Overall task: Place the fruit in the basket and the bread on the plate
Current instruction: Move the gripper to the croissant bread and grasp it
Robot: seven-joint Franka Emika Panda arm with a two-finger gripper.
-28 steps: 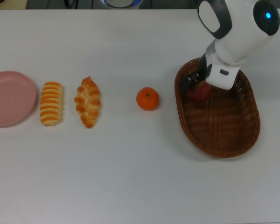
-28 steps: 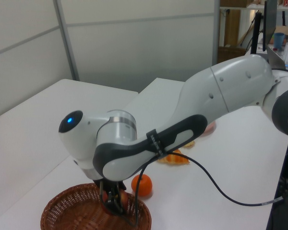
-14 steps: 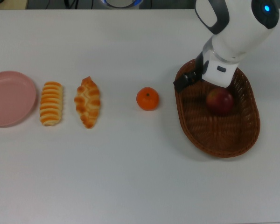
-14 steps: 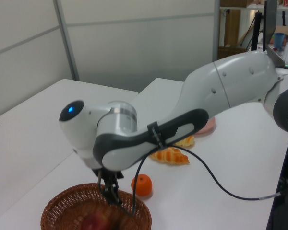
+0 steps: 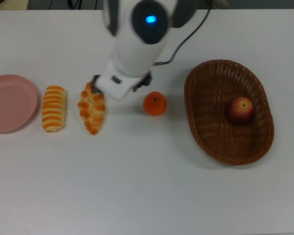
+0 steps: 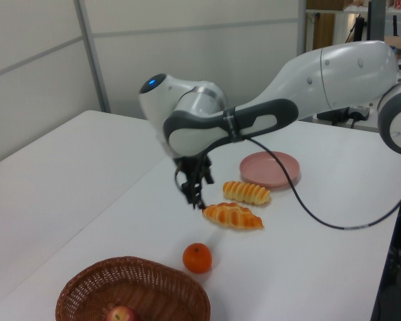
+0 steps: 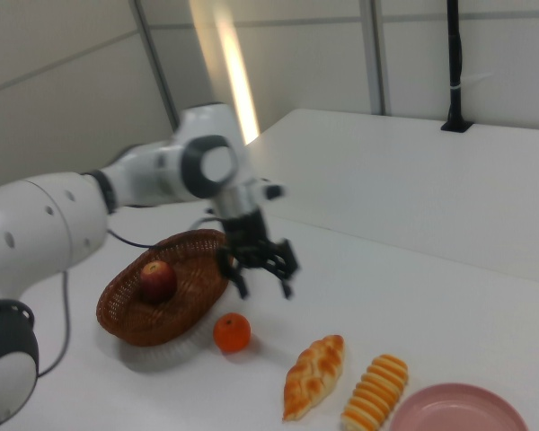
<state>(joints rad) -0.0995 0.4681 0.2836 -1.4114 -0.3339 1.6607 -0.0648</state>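
The red apple lies alone inside the brown wicker basket at the top view's right. The orange mandarin sits on the table just left of the basket. Further left lie the braided croissant, the ridged loaf and the pink plate, which holds nothing. My gripper hangs open and empty above the table, between the mandarin and the croissant. In the left view the gripper is just beside the croissant's end. The arm hides it in the top view.
The things lie in one row across the white table. A black cable trails from the arm over the table in the left view. A wall panel stands behind the table.
The apple left my gripper and now rests in the basket. The arm rose out of the basket and swung to the top view's left, past the mandarin toward the croissant.
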